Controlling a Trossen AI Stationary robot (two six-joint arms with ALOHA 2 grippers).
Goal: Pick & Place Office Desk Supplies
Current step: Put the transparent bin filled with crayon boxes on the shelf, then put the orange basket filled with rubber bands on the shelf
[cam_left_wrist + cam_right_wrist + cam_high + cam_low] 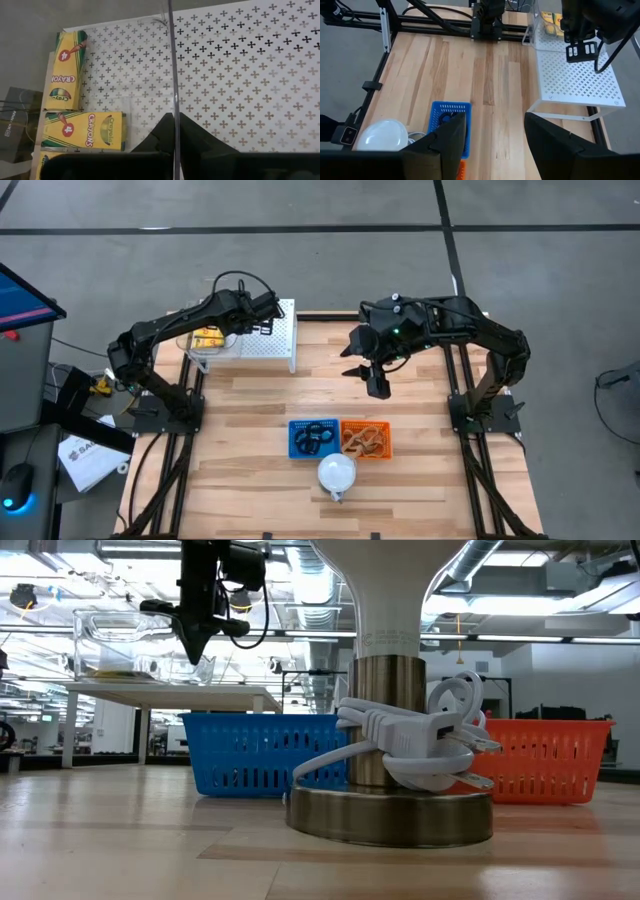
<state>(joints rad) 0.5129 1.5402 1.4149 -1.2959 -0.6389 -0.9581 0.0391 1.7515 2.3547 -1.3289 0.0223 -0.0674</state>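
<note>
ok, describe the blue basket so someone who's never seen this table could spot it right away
On the wooden table, look at the near-centre cluster in front of the arms: two small slotted baskets side by side, with a white dome lamp just next to them. The blue basket is the one on the left arm's side, touching the orange basket. It holds black rings, while the orange one holds tan rubber bands.

- The lowest yellow cardboard crayon box point(40, 162) is cut off by the left wrist view's edge.
- The orange plastic mesh basket point(552, 760) is partly hidden behind the white lamp's metal base point(390, 812).
</note>
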